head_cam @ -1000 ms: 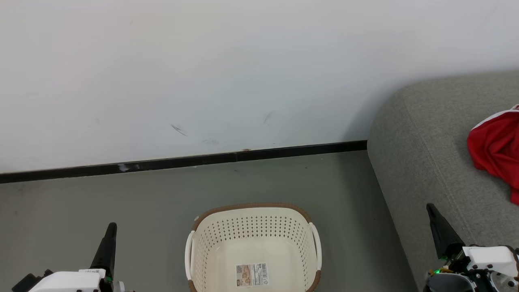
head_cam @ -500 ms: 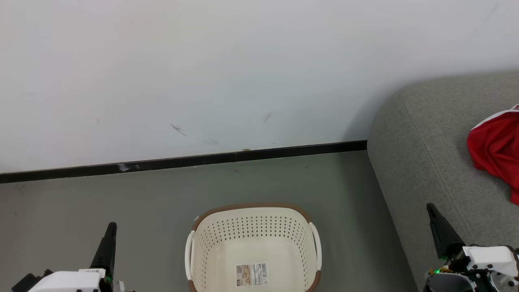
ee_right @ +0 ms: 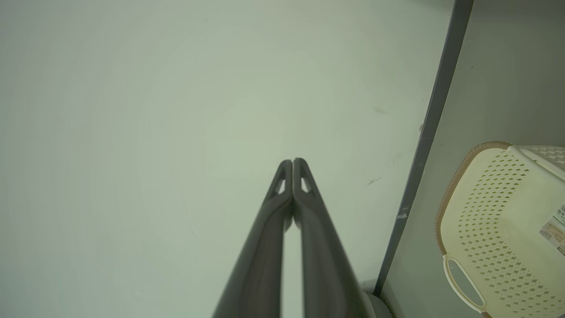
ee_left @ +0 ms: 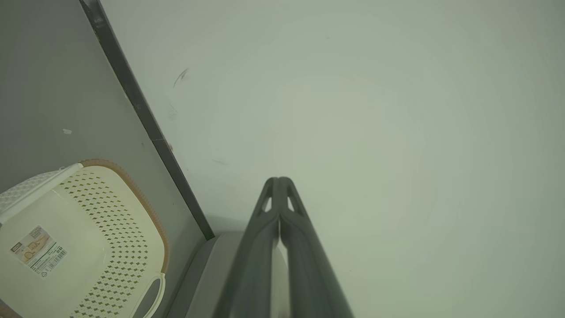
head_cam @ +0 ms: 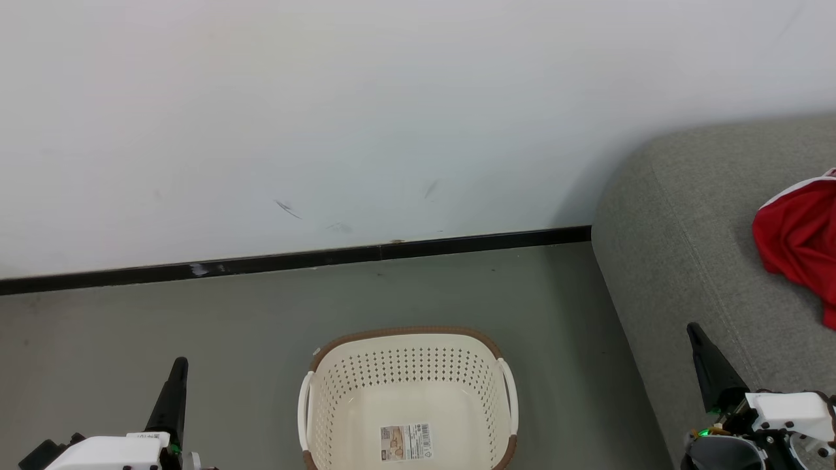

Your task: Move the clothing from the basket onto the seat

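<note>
While looking down from the head, meets the left gripper [head_cam: 178,369] first, low at the left above grey floor [head_cam: 163,313], fingers pressed together tip to tip. Confirms as much from the left wrist view: dark fingers [ee_left: 265,247] closed on each other along the inner edges, aimed at the white wall [head_cam: 392,98]. Follows a black baseboard [head_cam: 294,260] along the foot of that wall.

Finds the basket [head_cam: 405,365] next, at bottom centre on the floor, between the two grippers and touched by neither. Stands upright, brown rim [head_cam: 405,331] on top, white handles [head_cam: 513,398] at either side, a label sticker [head_cam: 406,442] flat on the bare bottom.

Reaches the seat [head_cam: 686,248] further right, near the basket with a strip of floor between. Spots the right gripper [head_cam: 695,334] low at the right, overlapping the seat's near edge in the head view, fingers likewise shut against each other.

Ends at the clothing [head_cam: 797,238]: red with white trim, crumpled on the seat at the right edge, partly cut off by the frame, well apart from both grippers and from the basket.
</note>
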{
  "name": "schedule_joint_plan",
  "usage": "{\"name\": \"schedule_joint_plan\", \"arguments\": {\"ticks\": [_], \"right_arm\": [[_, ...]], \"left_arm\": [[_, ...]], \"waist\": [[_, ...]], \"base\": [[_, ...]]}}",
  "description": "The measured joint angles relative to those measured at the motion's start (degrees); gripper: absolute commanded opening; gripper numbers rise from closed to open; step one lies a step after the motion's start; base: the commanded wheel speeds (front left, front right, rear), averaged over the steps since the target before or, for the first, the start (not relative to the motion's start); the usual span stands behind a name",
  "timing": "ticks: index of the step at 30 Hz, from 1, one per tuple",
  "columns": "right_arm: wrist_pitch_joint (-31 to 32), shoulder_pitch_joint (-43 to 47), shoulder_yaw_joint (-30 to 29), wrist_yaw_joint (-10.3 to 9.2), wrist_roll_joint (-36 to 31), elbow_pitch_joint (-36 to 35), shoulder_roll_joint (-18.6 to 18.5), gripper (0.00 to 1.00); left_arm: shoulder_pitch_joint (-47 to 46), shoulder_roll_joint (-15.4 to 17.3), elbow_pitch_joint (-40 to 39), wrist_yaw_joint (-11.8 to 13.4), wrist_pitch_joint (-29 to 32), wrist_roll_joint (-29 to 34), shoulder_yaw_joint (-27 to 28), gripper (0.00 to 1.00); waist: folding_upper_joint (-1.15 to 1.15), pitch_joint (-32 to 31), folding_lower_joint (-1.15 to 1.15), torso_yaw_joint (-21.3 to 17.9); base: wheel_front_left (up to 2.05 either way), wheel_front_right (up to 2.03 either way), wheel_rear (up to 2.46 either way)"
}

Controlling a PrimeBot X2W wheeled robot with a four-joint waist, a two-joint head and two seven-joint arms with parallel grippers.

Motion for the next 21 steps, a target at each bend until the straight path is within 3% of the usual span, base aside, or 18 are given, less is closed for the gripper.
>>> {"name": "schedule_joint_plan", "arguments": {"ticks": [21], "right_arm": [[0.00,0.00,-0.03,0.00,0.00,0.00,0.00,0.00]], "left_arm": [[0.00,0.00,-0.13,-0.25,0.00,0.00,0.03,0.00]], "waist": [[0.00,0.00,0.00,0.00]], "base": [[0.00,0.00,0.00]]}}
